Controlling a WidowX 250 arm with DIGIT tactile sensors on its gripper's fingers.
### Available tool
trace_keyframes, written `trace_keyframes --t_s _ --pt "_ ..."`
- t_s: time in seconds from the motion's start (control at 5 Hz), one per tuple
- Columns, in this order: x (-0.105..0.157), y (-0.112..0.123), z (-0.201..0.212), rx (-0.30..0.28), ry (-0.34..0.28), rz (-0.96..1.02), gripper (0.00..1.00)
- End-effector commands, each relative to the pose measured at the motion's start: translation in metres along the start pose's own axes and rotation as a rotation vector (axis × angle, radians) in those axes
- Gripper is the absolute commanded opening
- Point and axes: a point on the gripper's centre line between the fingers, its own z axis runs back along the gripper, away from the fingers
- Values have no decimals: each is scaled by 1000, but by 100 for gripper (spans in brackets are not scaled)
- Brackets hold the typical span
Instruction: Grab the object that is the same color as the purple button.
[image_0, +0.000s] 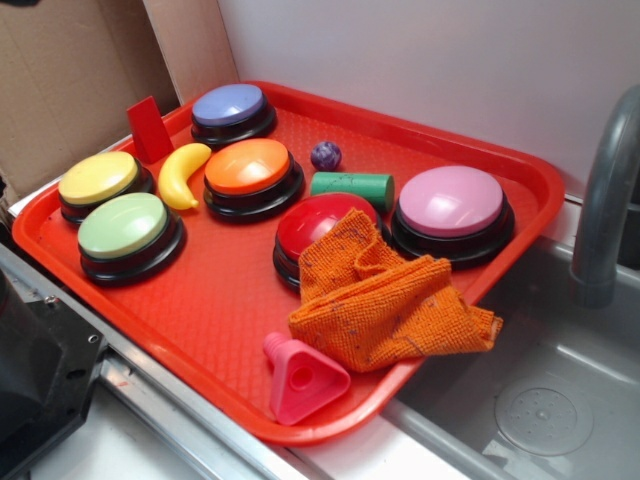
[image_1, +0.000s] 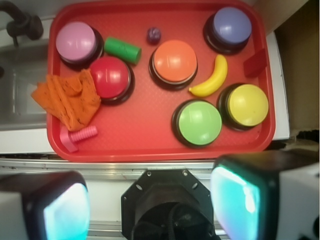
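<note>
A small dark purple bumpy ball (image_0: 325, 155) (image_1: 153, 34) lies on the red tray (image_0: 210, 300) (image_1: 145, 140), between the orange button and the green cylinder, near the tray's far rim. The purple button (image_0: 231, 108) (image_1: 231, 25) stands in the tray's far corner. My gripper (image_1: 150, 210) hangs high above the tray's near edge, over the robot base. Its two fingers (image_1: 60, 210) stand wide apart with nothing between them. The gripper does not appear in the exterior view.
On the tray also stand a pink-lilac button (image_0: 452, 203), red button (image_0: 320, 225), orange button (image_0: 248, 170), yellow button (image_0: 98, 180) and green button (image_0: 125, 230). A green cylinder (image_0: 352, 186), banana (image_0: 184, 172), orange cloth (image_0: 390, 300), pink funnel piece (image_0: 300, 378) and red block (image_0: 150, 128) lie around them. A sink (image_0: 540, 380) adjoins.
</note>
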Motion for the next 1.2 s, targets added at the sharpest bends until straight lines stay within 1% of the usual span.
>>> trace_keyframes --t_s 0.0,0.2,0.4,0.6,0.8,1.0 --pt "51 9 -29 27 -77 -80 100" --pt "80 16 -50 24 -113 -96 100" --pt "111 22 -74 74 -125 -78 100" --pt "132 30 -97 8 -145 -84 100" --pt "154 33 -122 12 -132 -91 100" --pt "169 34 -150 -22 -119 -102 100"
